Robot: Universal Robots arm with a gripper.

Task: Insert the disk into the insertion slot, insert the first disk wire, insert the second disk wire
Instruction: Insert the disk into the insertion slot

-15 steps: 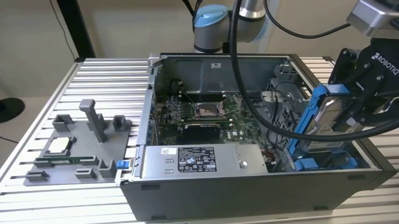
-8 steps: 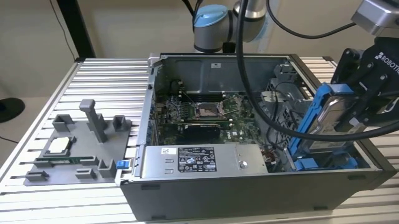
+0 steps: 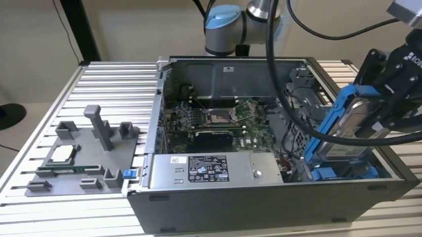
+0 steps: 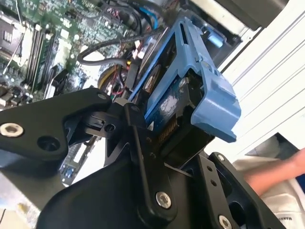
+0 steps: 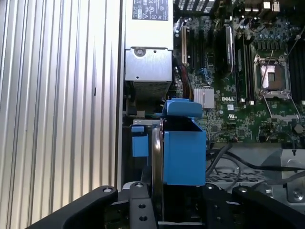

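While the gripper is clamped on the disk at the exterior view's right, the disk leans steeply. Its lower end is at the insertion slot in the computer case.

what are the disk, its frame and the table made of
Disk: looks like bare metal, silvery with a dull shine on its face.
Frame: likely moulded plastic, an even bright blue, matte, with rounded clip shapes.
Table: probably aluminium profile, pale silver-grey with straight parallel ribs and a soft sheen.
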